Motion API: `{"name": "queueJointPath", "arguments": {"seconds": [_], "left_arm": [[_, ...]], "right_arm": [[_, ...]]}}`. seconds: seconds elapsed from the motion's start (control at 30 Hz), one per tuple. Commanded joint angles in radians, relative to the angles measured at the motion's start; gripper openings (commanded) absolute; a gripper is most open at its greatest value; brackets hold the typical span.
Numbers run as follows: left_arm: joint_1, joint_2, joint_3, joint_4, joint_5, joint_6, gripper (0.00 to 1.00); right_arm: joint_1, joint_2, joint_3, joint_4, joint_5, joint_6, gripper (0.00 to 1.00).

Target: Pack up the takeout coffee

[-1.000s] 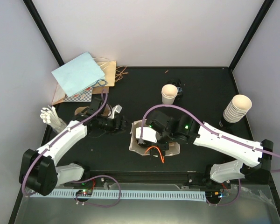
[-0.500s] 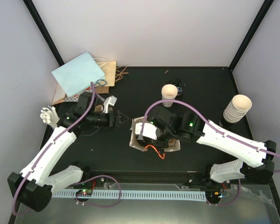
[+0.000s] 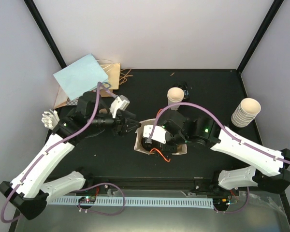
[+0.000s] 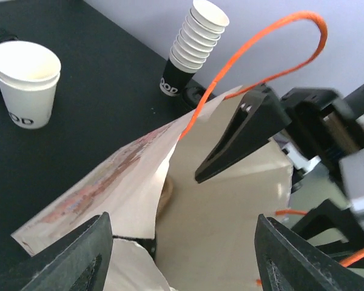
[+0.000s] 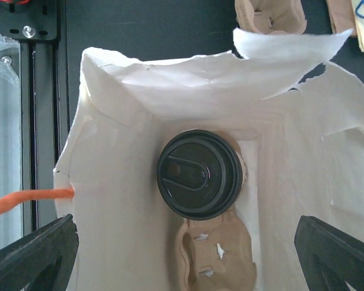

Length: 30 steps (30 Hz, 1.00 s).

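One takeout coffee cup with a black lid [image 5: 199, 174] stands in a brown pulp tray [image 5: 217, 254] at the bottom of the open cream paper bag [image 5: 121, 139]. My right gripper [image 5: 185, 254] hovers over the bag's mouth, jaws wide open and empty, one finger [image 5: 33, 251] at each side. In the top view the bag [image 3: 141, 145] sits mid-table with the right gripper [image 3: 154, 142] above it. My left gripper [image 3: 130, 126] is open and empty at the bag's left rim; its wrist view shows the bag's inner wall [image 4: 230, 206] and orange handle [image 4: 261, 54].
Unlidded paper cups [image 3: 174, 95] stand behind the bag, and a tall cup stack [image 3: 245, 112] stands at the right. Light blue and brown bags [image 3: 79, 77] lie at the back left, white items [image 3: 50, 118] at the left edge. Another pulp tray [image 5: 270, 15] lies beyond the bag.
My left arm has swung up and to the right, bringing its open gripper to the bag's left rim. My right gripper has shifted slightly over the bag's mouth.
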Motion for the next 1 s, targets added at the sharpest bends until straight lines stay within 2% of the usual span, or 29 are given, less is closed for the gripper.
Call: {"name": "queueJointPath", "arguments": {"seconds": [0.0,0.1,0.27,0.43,0.73,0.97], "left_arm": [[-0.066,0.031,0.063,0.002,-0.164,0.246,0.66],[-0.103,0.043,0.077,0.023,-0.262,0.311,0.66],[-0.15,0.085,0.107,0.031,-0.265,0.391,0.66],[-0.178,0.166,0.166,-0.007,-0.335,0.429,0.67],[-0.178,0.274,0.215,-0.016,-0.331,0.482,0.66],[-0.179,0.315,0.23,0.013,-0.313,0.54,0.59]], "right_arm": [[0.005,-0.056,-0.018,0.044,0.019,0.015,1.0],[0.003,-0.077,-0.032,0.063,0.022,0.017,1.0],[0.004,-0.093,-0.046,0.069,0.044,0.023,1.0],[0.004,-0.112,-0.052,0.087,0.074,0.03,1.0],[0.005,-0.147,-0.101,0.149,0.141,0.045,1.0],[0.004,-0.154,-0.109,0.174,0.203,0.032,1.0]]}}
